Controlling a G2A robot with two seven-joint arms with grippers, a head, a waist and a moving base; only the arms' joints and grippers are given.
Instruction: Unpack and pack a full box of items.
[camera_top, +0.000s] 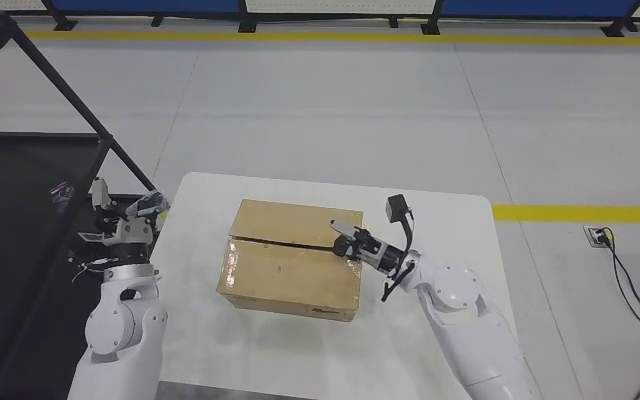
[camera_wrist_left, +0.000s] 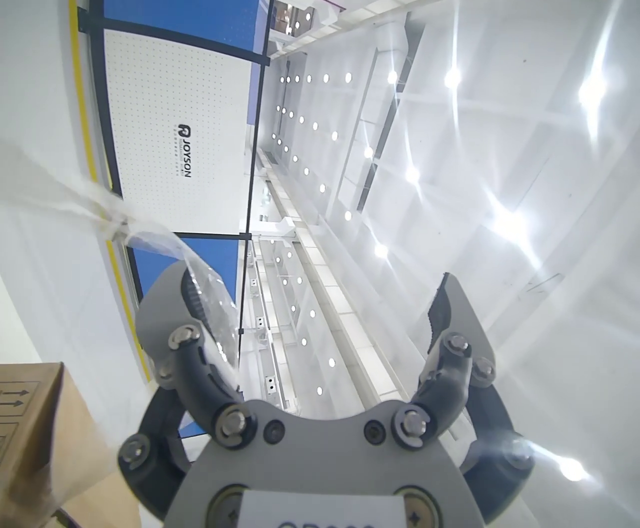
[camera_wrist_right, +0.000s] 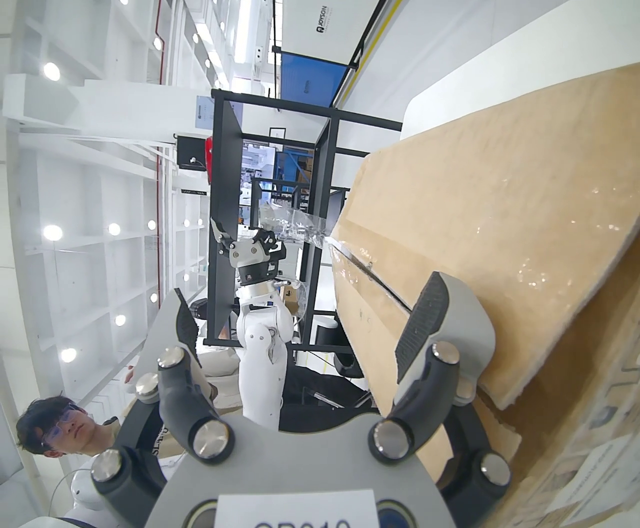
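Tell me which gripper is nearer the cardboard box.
Right. The right gripper is over the box's top at its side edge; the left gripper is beyond the table's corner, apart from it.

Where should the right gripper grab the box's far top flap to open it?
Probably at the right end of the far flap, beside the seam, where a gap shows and the edge sits slightly raised. Come from the right end of the box, where the right gripper is open, one finger under, one on top.
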